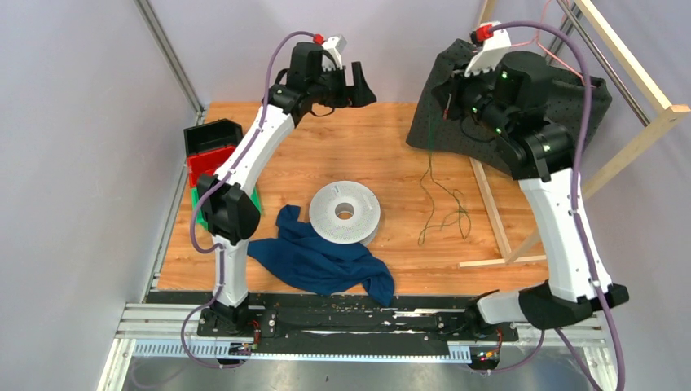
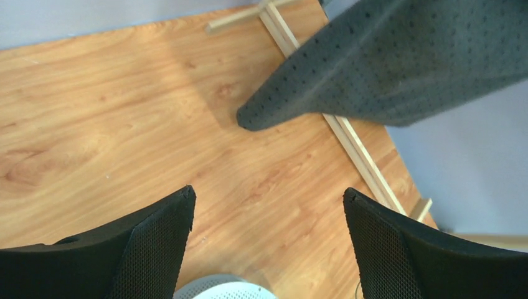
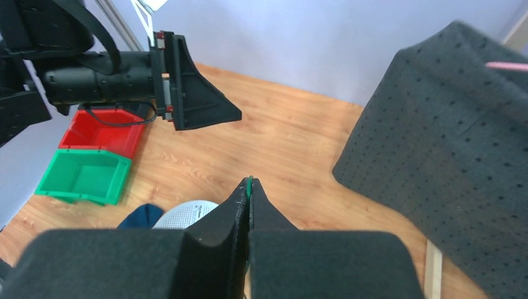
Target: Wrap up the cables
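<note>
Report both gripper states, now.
Left gripper: open, holding nothing.
Right gripper: closed on the cable.

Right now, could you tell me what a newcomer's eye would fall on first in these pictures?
A white perforated spool sits centred on the wooden table, against a crumpled blue cloth. To its right, a thin dark green cable hangs from the shut right fingers to a loose tangle below. The left fingers stand wide open and empty over the far side.
</note>
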